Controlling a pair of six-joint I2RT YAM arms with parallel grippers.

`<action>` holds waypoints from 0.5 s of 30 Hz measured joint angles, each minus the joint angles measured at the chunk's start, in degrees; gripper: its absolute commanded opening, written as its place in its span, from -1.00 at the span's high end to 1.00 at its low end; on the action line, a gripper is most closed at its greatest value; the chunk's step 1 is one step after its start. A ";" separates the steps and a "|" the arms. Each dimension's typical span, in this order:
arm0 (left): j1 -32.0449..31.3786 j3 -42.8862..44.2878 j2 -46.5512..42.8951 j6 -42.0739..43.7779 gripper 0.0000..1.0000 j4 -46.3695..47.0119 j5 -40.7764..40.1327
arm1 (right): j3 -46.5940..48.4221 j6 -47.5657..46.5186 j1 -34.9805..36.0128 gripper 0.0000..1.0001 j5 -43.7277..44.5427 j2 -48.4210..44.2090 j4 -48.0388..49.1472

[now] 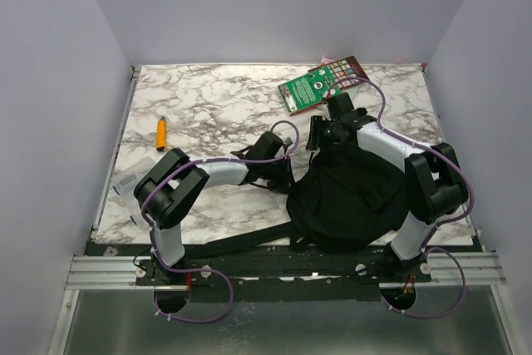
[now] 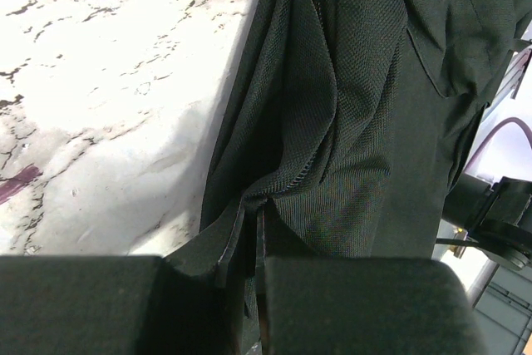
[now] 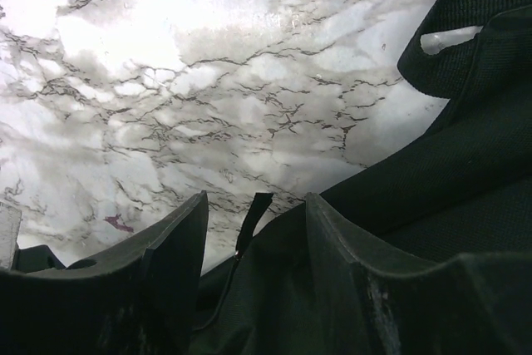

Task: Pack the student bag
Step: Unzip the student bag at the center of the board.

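Flanking the student bag (image 1: pixel 349 197), both arms at its edges on the marble counter (image 1: pixel 208 106).
Bag lies slumped at near right of counter. Left pincer (image 2: pixel 249 259) nearly closed, a fold of bag fabric nipped betw. its fingers at bag's left edge. Right pincer (image 3: pixel 253 234) at bag's far edge: jaws partly apart, fabric & a thin black tab betw. them; can't tell if clamped. Green book (image 1: pixel 309 89) far right, orange marker (image 1: pixel 161 130) far left.
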 measured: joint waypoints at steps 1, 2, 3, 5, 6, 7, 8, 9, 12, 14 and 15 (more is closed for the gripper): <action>0.00 0.02 0.00 0.02 1.00 0.00 0.00 | 0.00 -0.15 0.00 -0.08 0.00 0.00 0.15; -0.02 0.00 0.00 0.04 1.00 0.02 0.00 | 0.00 -0.24 0.00 -0.07 0.00 0.00 0.15; -0.02 0.02 0.00 0.07 1.00 0.02 0.00 | 0.00 -0.33 0.00 -0.05 0.00 0.00 0.15; -0.02 0.02 0.00 0.04 1.00 0.02 0.00 | 0.00 -0.44 0.00 -0.01 -0.04 -0.02 0.26; -0.02 0.02 0.00 0.04 1.00 0.02 0.00 | 0.02 -0.59 0.00 0.01 -0.07 -0.02 0.28; -0.02 0.02 0.00 0.04 1.00 0.02 0.00 | 0.04 -0.76 0.00 0.02 -0.09 0.09 0.24; -0.02 0.02 0.00 0.04 1.00 0.02 0.00 | 0.17 -0.87 0.00 0.04 -0.13 0.31 0.24; -0.02 0.02 0.00 0.07 1.00 0.02 0.00 | 0.44 -1.01 0.02 0.04 -0.22 0.70 0.22; -0.02 0.02 0.00 0.15 1.00 0.02 0.00 | 0.72 -1.49 0.13 0.04 -0.63 2.29 0.31; -0.02 0.02 0.00 0.22 1.00 0.00 0.00 | 0.72 -1.88 0.37 0.05 -0.96 3.08 0.52; -0.02 0.02 0.00 0.22 1.00 0.02 0.00 | 0.72 -1.95 0.52 0.06 -1.07 3.34 0.68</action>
